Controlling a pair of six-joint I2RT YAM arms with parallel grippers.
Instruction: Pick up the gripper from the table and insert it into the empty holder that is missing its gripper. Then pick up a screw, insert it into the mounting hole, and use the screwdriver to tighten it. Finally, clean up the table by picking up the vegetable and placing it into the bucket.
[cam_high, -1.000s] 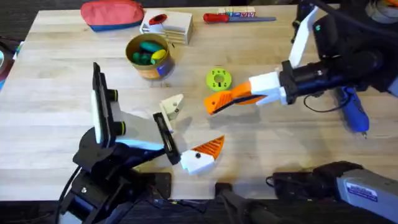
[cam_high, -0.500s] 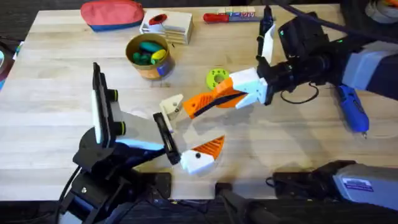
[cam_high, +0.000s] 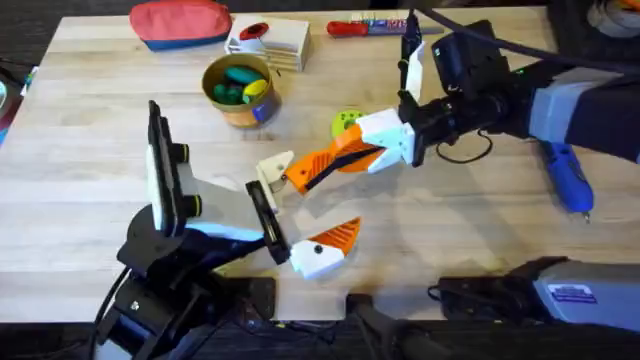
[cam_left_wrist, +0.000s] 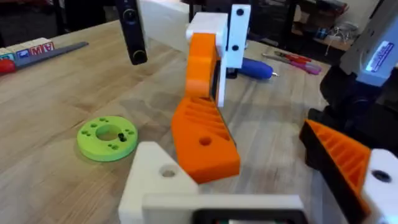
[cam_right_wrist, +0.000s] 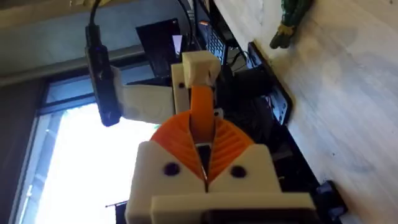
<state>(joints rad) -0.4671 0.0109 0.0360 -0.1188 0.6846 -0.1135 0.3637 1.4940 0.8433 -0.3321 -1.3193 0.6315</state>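
- The gripper (cam_high: 300, 172) is clamped between the right gripper (cam_high: 318, 170) fingers, its tip touching the holder (cam_high: 275, 171).
- The left gripper (cam_high: 300, 225) fingers are held apart.
- The vegetable (cam_right_wrist: 289, 20) lies on the table (cam_high: 100, 130).

A robotics lab or workshop, probably: a pale wooden surface (cam_high: 90, 215) carries a screwdriver, and dim cluttered benches (cam_left_wrist: 314, 28) stand beyond its far edge.

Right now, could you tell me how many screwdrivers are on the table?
1. The blue-handled screwdriver lies near the right edge of the table. Others could be hidden.
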